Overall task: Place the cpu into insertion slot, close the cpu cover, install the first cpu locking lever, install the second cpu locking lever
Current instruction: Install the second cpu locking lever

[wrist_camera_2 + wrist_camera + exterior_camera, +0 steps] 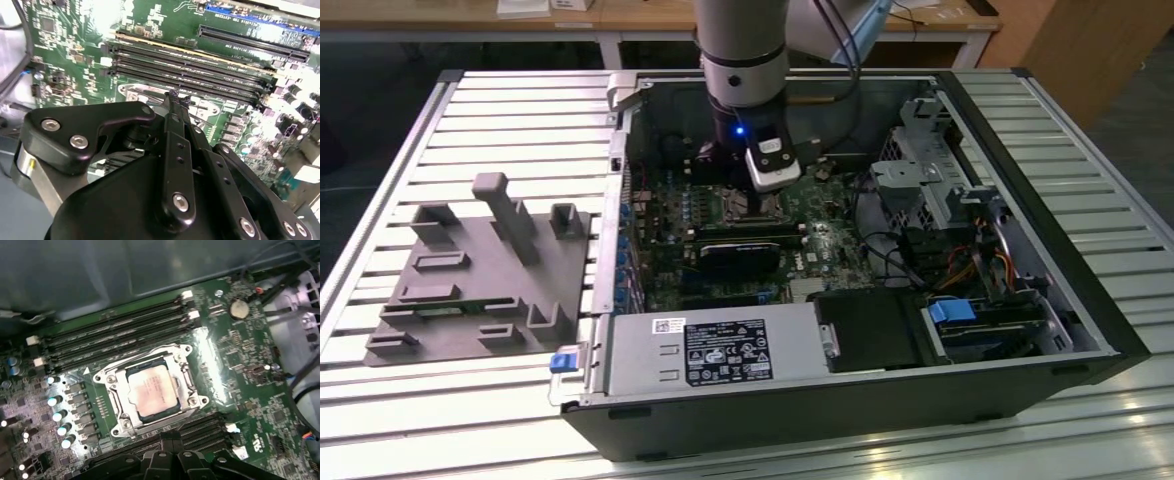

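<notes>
Arm poised over the socket, cpu already seated

On the desk's left part, a grey fixture [480, 275] stands apart from the work (likely a parts stand). To its right lies the open case [854, 300], side panel off so the board faces up for a reach from above. In the first wrist view the cpu [152, 392] sits flat inside the slot [117, 397], framed by the silvery cover [186, 382], which looks lowered around it. The arm hangs straight down into the case, gripper [175, 100] just above the socket, fingers [176, 150] drawn together on nothing.
</notes>
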Robot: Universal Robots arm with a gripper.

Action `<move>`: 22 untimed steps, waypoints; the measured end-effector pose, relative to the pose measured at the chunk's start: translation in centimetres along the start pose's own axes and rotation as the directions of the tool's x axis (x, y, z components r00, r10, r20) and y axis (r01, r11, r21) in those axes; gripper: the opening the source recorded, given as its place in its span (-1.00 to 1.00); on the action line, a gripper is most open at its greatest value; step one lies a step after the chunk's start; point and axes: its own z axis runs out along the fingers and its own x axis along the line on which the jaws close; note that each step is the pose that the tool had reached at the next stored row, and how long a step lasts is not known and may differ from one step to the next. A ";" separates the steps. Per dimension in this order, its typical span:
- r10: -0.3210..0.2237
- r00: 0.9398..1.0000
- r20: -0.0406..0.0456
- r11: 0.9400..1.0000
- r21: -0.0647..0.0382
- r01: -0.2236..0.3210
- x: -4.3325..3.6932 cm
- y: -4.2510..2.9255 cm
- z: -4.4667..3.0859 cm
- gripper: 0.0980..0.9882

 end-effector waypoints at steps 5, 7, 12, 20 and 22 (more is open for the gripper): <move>-0.033 0.999 -0.002 0.999 -0.004 0.033 0.71 -0.26 0.58 -0.99; -0.042 0.999 -0.003 0.999 -0.008 0.042 0.97 -0.37 0.76 -0.99; -0.057 0.998 -0.010 0.998 -0.031 0.056 1.21 -0.64 1.16 -0.99; -0.063 0.998 -0.022 0.995 -0.074 0.061 1.41 -1.47 1.38 -0.99; -0.064 0.998 -0.024 0.995 -0.081 0.062 1.51 -1.77 1.39 -0.99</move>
